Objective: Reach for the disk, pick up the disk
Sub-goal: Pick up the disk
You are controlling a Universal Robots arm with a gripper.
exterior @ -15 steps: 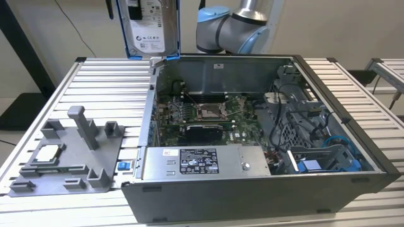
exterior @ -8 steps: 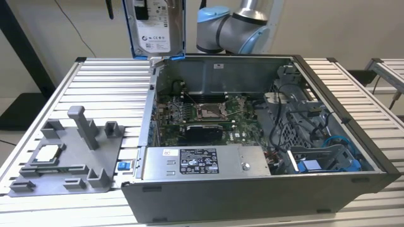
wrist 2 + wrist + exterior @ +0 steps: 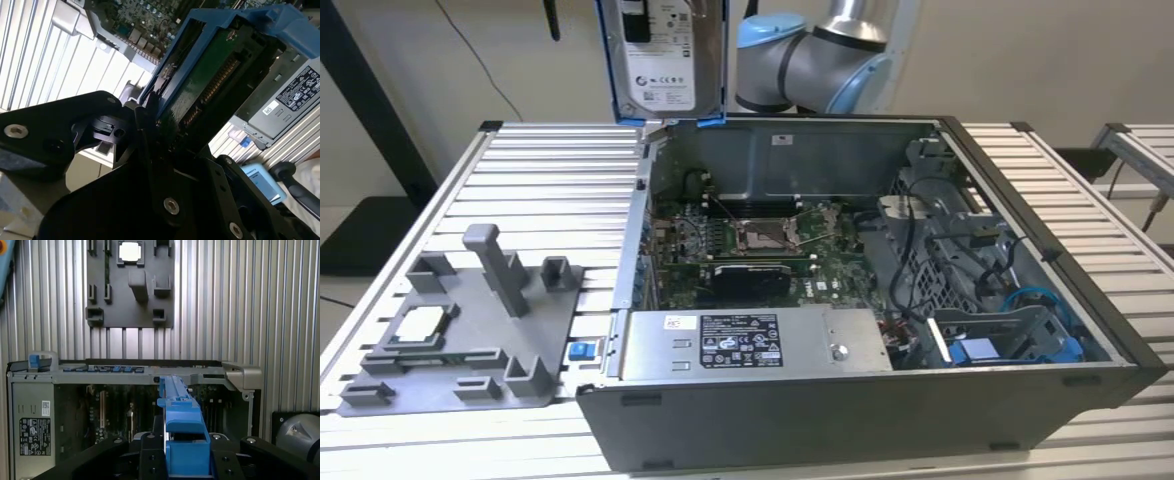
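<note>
Gripper [image 3: 182,456] clamped on the disk [image 3: 660,60], held above the computer case [image 3: 854,425]; second wrist view shows its green circuit-board underside.

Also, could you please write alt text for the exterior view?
The disk hangs upright above the far rim of an open computer case on a ribbed table. A grey fixture tray lies at the exterior view's left, the robot arm behind.

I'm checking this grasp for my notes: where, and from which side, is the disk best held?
Probably at one short end, coming in from that end and pinching across its thin side, as the gripper does now. The disk is a flat slab hanging upright, so its two broad faces offer parallel surfaces to clamp.
</note>
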